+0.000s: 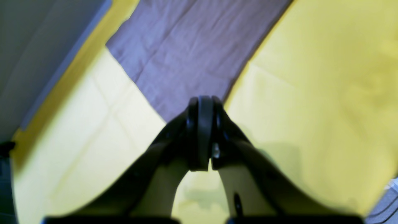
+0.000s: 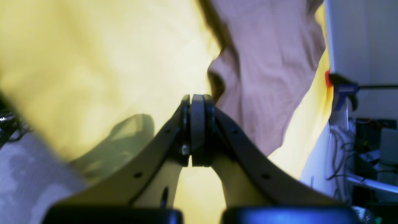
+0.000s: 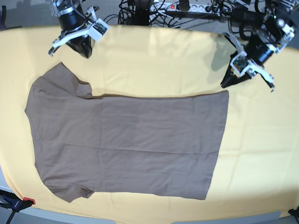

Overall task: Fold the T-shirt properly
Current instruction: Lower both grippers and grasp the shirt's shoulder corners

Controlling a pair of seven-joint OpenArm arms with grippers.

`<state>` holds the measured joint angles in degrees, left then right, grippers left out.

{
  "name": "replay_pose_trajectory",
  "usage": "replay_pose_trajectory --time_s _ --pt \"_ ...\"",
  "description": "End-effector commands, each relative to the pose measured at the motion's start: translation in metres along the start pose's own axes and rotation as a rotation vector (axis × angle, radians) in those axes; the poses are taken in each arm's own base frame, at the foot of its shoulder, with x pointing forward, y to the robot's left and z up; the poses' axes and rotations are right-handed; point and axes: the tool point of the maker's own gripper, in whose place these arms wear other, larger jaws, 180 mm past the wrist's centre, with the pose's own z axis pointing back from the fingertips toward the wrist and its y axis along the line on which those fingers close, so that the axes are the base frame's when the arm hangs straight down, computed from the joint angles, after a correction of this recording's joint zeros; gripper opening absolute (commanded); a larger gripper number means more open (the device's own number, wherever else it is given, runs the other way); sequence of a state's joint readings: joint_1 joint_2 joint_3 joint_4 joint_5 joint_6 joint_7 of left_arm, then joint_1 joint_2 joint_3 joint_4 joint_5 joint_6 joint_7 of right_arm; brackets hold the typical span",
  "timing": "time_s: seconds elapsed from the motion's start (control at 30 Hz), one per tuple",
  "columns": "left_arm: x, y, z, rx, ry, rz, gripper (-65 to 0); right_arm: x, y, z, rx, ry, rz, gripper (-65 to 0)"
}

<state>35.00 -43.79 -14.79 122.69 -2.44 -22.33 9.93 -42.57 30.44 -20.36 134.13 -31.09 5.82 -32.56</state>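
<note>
The taupe-brown T-shirt (image 3: 126,140) lies flat and spread out on the yellow cloth (image 3: 159,60), collar end toward the base view's left, hem toward its right. My left gripper (image 3: 227,84) hovers shut and empty just beyond the hem's far corner; in its wrist view the shut fingertips (image 1: 201,102) point at the T-shirt (image 1: 186,53). My right gripper (image 3: 87,53) hangs shut and empty above the far sleeve; from its wrist camera the shut gripper (image 2: 198,101) sits beside the sleeve of the T-shirt (image 2: 267,77).
Cables and a power strip (image 3: 182,7) run along the table's far edge. A blue and red clamp (image 3: 14,203) grips the cloth at the near left corner, and the same kind of clamp (image 2: 340,85) shows in the right wrist view.
</note>
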Motion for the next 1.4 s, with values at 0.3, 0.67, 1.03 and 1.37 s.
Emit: replay_pose_trajectory --time_s 0.3,0.67,1.03,1.37 --pt "-0.052 0.014 -0.036 -0.230 0.039 -0.204 -33.5 -0.011 -0.017 -0.039 -0.047 -0.015 0.025 -34.6" --pt "-0.088 0.019 -0.083 -0.323 0.150 -0.398 -30.3 -0.051 -0.034 -0.046 -0.019 0.081 -0.049 -34.6" --pt "-0.091 0.020 -0.097 -0.362 0.166 -0.456 -58.7 -0.091 -0.010 -0.064 0.152 0.135 -0.115 -31.7" --pt "-0.094 0.021 -0.097 -0.357 0.185 -0.456 -65.0 -0.142 -0.037 -0.089 0.111 0.283 -0.054 -43.3"
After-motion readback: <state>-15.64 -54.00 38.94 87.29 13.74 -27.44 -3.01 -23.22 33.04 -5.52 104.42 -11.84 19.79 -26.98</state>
